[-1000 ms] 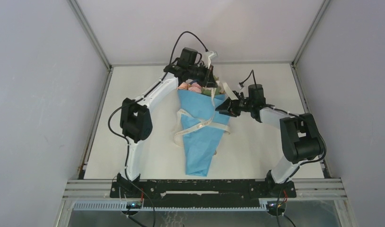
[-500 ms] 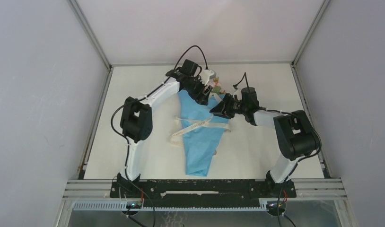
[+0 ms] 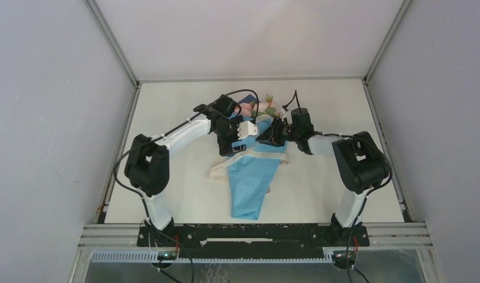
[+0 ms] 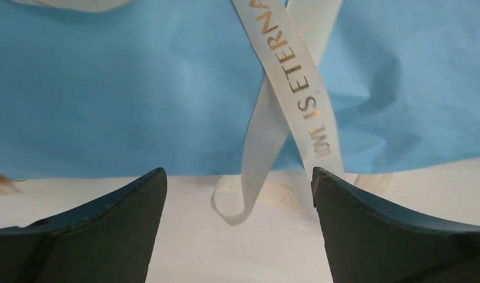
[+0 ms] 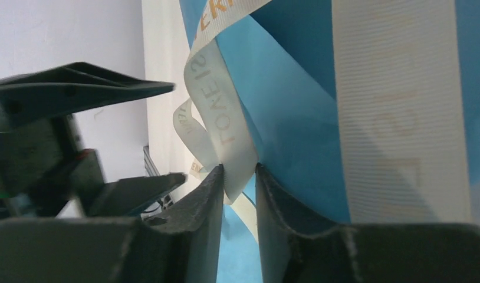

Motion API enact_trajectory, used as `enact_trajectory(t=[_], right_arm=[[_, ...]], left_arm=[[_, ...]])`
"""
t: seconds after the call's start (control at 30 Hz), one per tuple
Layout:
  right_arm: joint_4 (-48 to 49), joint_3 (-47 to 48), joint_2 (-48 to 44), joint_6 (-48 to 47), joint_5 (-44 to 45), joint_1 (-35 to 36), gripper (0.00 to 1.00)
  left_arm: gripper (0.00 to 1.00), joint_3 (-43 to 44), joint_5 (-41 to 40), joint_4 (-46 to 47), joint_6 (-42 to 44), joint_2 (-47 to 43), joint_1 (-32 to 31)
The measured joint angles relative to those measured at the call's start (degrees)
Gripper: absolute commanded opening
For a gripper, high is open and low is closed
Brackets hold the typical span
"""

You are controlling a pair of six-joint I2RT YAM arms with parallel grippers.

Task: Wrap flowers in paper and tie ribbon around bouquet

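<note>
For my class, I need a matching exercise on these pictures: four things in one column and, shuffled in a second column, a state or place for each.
Column one
1. left end effector
2. right end effector
3. cream fabric ribbon with gold lettering
4. pale pink blooms

Column two
a. at the far end of the light-blue paper cone
b. jaws wide apart, gripping nothing
c. crosses over itself on the blue paper
d. closing on a fold of ribbon

Pairs: 1-b; 2-d; 3-c; 4-a
</note>
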Motion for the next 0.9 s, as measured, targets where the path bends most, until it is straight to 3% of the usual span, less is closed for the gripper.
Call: enact_trajectory(t=[0.27, 0.4, 0.5, 0.7, 0.9], right_arm=[[-0.3, 0.9, 1.9, 0.0, 2.5, 0.9, 0.27], [-0.6, 2.2, 4.5, 0.0, 3.1, 1.1, 0.16], [-0.6, 3.1, 6.1, 0.4, 3.2, 1.3, 0.05], [-0.7, 3.6, 7.0, 1.0, 3.4, 1.6, 0.0], [-2.3, 3.9, 7.0, -0.3, 2.9, 1.8, 0.0]], left_arm=[[0.61, -1.8, -8.0, 4.8, 3.3, 4.6, -0.8], [0.34, -2.6, -9.8, 5.0, 4.4, 4.9, -0.8], [0.02, -2.6, -10.6, 5.0, 4.5, 5.5, -0.9], [0.0, -2.4, -10.1, 2.5, 4.2, 5.6, -1.1], [0.0, 3.1, -2.3, -9.6, 2.7, 1.7, -2.8]])
